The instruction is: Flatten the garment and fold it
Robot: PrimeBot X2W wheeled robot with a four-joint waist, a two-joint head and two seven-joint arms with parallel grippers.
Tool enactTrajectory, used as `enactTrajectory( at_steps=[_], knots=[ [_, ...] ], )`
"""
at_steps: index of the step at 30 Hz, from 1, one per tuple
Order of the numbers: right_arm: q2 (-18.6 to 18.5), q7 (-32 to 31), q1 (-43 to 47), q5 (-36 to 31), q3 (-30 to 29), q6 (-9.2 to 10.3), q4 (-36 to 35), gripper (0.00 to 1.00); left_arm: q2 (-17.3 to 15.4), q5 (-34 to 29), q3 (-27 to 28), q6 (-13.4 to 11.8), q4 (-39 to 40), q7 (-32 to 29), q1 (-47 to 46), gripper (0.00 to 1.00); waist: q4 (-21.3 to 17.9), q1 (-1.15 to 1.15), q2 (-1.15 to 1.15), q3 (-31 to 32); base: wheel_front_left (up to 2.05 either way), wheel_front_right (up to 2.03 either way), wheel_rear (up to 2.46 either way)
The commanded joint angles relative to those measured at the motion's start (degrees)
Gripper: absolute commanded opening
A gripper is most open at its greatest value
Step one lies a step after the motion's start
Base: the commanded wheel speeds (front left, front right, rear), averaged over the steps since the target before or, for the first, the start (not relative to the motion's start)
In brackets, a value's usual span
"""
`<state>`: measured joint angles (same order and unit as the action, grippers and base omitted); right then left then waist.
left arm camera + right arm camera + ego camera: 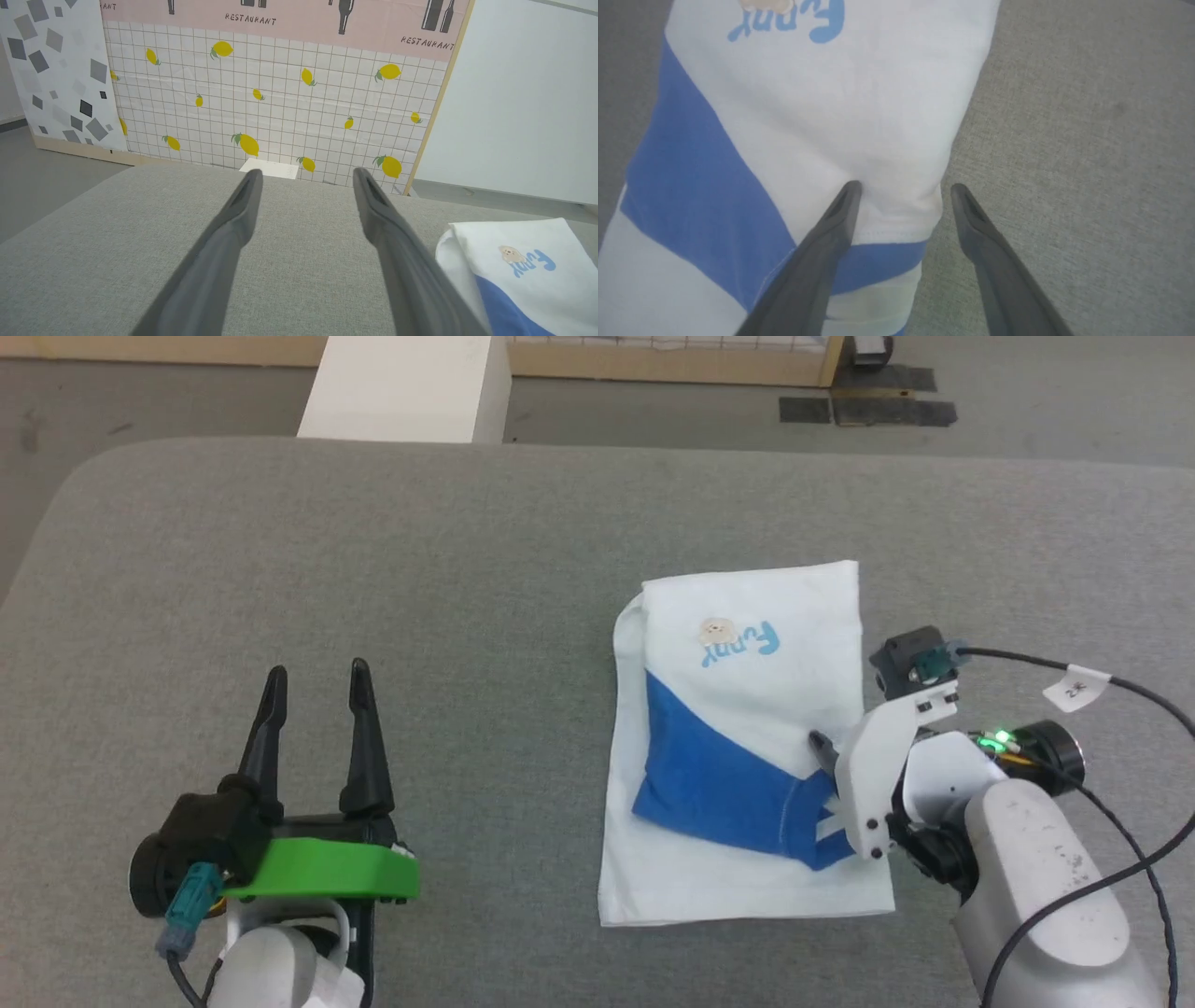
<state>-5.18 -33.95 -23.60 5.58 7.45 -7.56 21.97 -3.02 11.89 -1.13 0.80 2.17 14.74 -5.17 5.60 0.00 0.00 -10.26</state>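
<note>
The garment lies folded into a rough rectangle right of centre on the grey padded surface. It is white, with a blue sleeve slanting across it and the small cartoon print with blue lettering near its far end. My right gripper is open at the garment's right edge. In the right wrist view, one finger rests over the garment and the other sits over bare surface, so the right gripper straddles the edge. My left gripper is open at the lower left, well away from the garment, with nothing between the fingers of the left gripper.
A white block stands beyond the surface's far edge, with dark tape patches on the floor to its right. A lemon-print wall panel rises behind. A black cable loops from my right wrist.
</note>
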Motion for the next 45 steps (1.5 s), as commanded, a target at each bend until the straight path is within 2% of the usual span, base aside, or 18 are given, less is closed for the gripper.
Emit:
enactTrajectory(
  at_steps=[1,9,10,11,12,13,18,21,25,29,33,38,45],
  knots=[
    [0.4,0.2,0.0,-1.3,-0.1,0.08,1.0,1.0,0.1,-0.5,-0.2,0.2,-0.1,0.3,-0.6,1.0,0.8,0.0,0.0,-0.8,0.0,0.0,0.0],
    [1.9,1.5,-1.8,-3.9,-1.8,0.08,8.0,1.0,0.1,-0.3,-1.1,-0.3,-0.7,0.3,-1.4,1.0,1.7,0.0,0.0,-2.1,0.0,0.0,0.0],
    [2.0,1.5,-2.2,-4.0,-2.0,0.08,8.9,0.74,0.1,-0.2,-1.2,-0.4,-0.8,0.3,-1.4,1.0,1.7,0.0,0.0,-2.2,0.0,0.0,0.0],
    [2.0,1.8,-2.5,-4.0,-2.1,0.08,9.4,0.33,0.1,-0.2,-1.2,-0.4,-0.8,0.3,-1.5,1.0,1.7,0.0,0.0,-2.2,0.0,0.0,0.0],
    [2.1,2.1,-2.9,-3.9,-2.1,0.08,10.1,0.06,0.1,-0.2,-1.2,-0.4,-0.9,0.3,-1.6,1.0,1.7,0.0,0.0,-2.2,0.0,0.0,0.0],
    [2.1,2.3,-3.2,-3.7,-2.0,0.08,10.7,0.0,0.1,-0.3,-1.2,-0.3,-1.0,0.3,-1.6,1.0,1.7,0.0,0.0,-2.1,0.0,0.0,0.0],
    [2.0,3.0,-4.4,-0.9,-0.3,0.08,12.2,0.0,0.1,-0.5,-1.4,0.0,-1.3,0.3,-1.6,1.0,1.3,0.0,0.0,-1.3,0.0,0.0,0.0],
    [0.0,3.0,-4.9,2.1,3.5,0.08,10.7,0.0,0.1,-1.0,-1.2,0.1,-1.1,0.3,-1.3,1.0,-0.3,0.0,0.0,-1.2,0.0,0.0,0.0],
    [-6.2,0.5,-5.3,7.5,12.1,0.08,6.6,0.0,0.1,-1.5,0.2,0.0,-0.1,0.3,-0.4,1.0,-5.7,0.0,0.0,-1.4,0.0,0.0,0.0],
    [-14.7,-3.1,-7.0,12.8,20.7,0.08,3.1,0.0,0.0,-1.7,2.1,-0.3,0.8,0.3,0.1,1.0,-12.8,0.0,0.0,-2.7,0.0,0.0,0.0],
    [-20.9,-4.2,-9.9,16.5,24.8,0.08,1.8,0.0,-0.3,-2.5,2.1,0.2,1.2,0.3,-1.0,1.0,-17.8,0.0,0.0,-5.0,0.0,0.0,0.0],
    [-27.2,-2.6,-14.3,18.7,26.6,0.08,3.0,0.0,-1.0,-3.9,1.2,0.6,1.4,0.3,-3.8,1.0,-20.3,0.0,0.0,-8.8,0.0,0.0,0.0],
    [-33.9,1.8,-19.0,19.6,22.9,0.08,9.9,0.0,-2.1,-5.3,0.1,0.8,1.8,-0.3,-7.0,1.0,-18.4,0.0,0.0,-14.4,0.0,0.0,0.0]
  ],
)
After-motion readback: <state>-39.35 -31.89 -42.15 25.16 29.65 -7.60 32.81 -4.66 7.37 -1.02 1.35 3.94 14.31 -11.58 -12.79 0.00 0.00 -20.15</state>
